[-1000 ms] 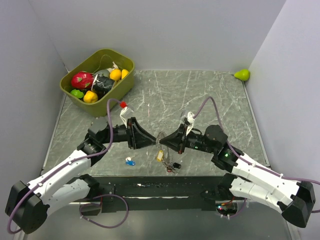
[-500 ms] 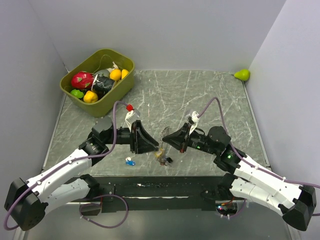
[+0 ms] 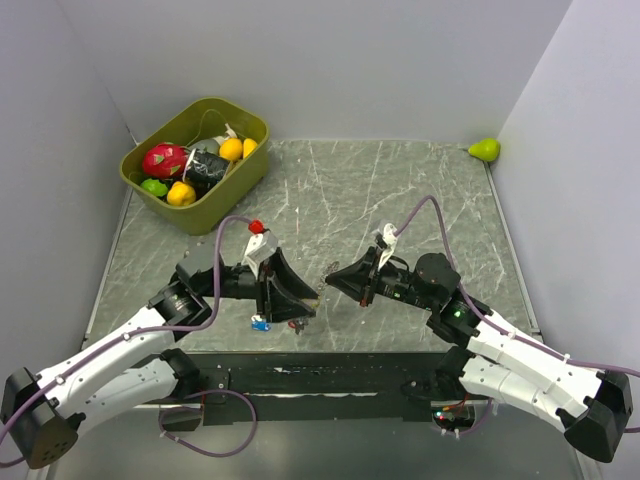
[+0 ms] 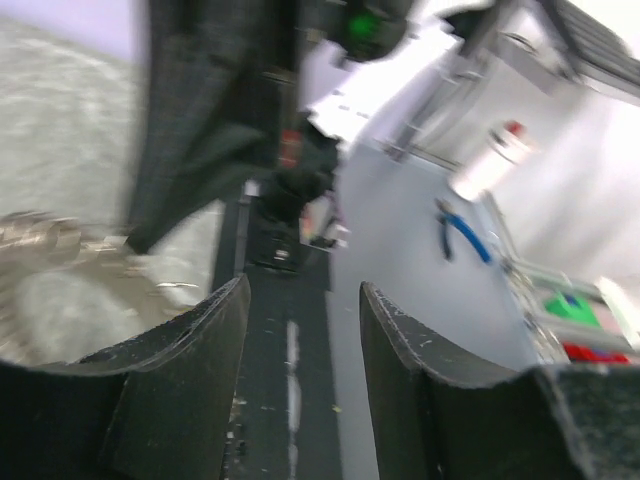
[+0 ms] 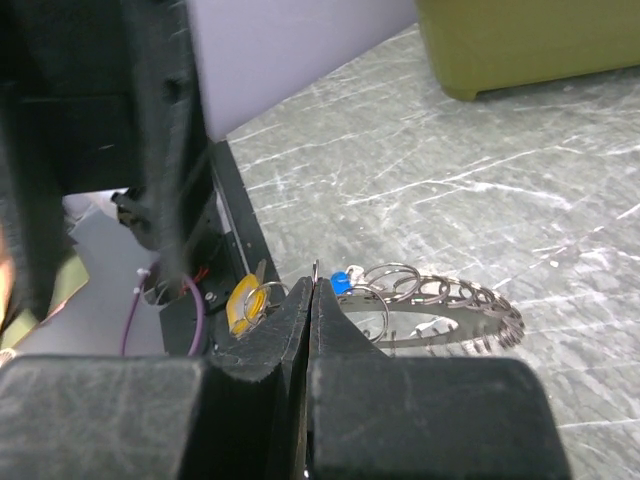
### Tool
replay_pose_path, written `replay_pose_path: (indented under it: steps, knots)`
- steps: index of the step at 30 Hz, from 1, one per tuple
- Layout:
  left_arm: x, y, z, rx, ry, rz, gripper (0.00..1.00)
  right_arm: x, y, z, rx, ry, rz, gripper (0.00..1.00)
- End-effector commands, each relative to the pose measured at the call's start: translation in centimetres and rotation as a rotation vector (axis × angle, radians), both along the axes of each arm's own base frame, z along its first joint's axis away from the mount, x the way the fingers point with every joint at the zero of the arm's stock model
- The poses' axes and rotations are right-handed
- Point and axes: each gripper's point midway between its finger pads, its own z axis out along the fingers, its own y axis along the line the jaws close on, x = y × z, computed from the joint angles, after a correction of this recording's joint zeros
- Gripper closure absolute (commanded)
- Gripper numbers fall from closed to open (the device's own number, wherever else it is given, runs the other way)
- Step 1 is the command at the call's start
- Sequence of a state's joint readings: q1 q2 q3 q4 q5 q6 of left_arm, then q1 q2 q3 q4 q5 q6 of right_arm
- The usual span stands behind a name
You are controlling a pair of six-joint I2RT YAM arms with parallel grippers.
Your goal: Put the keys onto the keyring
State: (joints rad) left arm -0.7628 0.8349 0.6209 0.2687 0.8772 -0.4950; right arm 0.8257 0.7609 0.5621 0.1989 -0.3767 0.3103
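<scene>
The grey table (image 3: 400,190) carries all, w/ the left arm (image 3: 120,350) and right arm (image 3: 510,350) reaching in from the near edge. The green bin (image 3: 225,195) stands in the far left corner, full of toy fruit (image 3: 165,160). The left gripper (image 3: 310,300) is toward the near right of the bin, well apart from it; in the left wrist view its fingers (image 4: 180,390) stand apart w/ nothing btw them. The right gripper (image 3: 328,278) is further right from the bin, fingers pressed together on a thin wire of the keyring (image 5: 440,305), which stretches from the tips toward the bin side. A pear (image 3: 485,149) lies far right of the bin. A yellow key (image 5: 243,303) hangs just beside these tips; whether it is on the ring I cannot tell. A blue key (image 3: 260,322) lies on the table, near side of the bin, by the left gripper.
</scene>
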Motion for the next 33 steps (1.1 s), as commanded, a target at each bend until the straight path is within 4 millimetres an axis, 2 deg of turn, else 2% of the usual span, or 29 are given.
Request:
replay_pose_path:
  steps: [1, 9, 18, 22, 33]
  knots:
    - [3.6, -0.4, 0.2, 0.03, -0.008, 0.191, 0.46, -0.8, 0.1, 3.4, 0.089, -0.092, 0.049, 1.0]
    - [4.0, -1.2, 0.7, 0.008, 0.011, 0.17, 0.5, -1.9, 0.1, 3.6, 0.105, -0.116, 0.104, 1.0]
    - [5.0, -0.7, 1.4, -0.026, 0.003, 0.231, 0.52, -2.7, 0.3, 3.9, 0.111, -0.126, 0.152, 1.0]
    - [5.2, -0.9, 1.1, -0.015, 0.015, 0.216, 0.59, -2.8, 0.3, 4.1, 0.12, -0.132, 0.152, 1.0]
    - [2.7, -1.6, 2.2, -0.085, -0.006, 0.036, 0.73, -2.7, 0.0, 4.5, 0.159, -0.13, 0.132, 1.0]
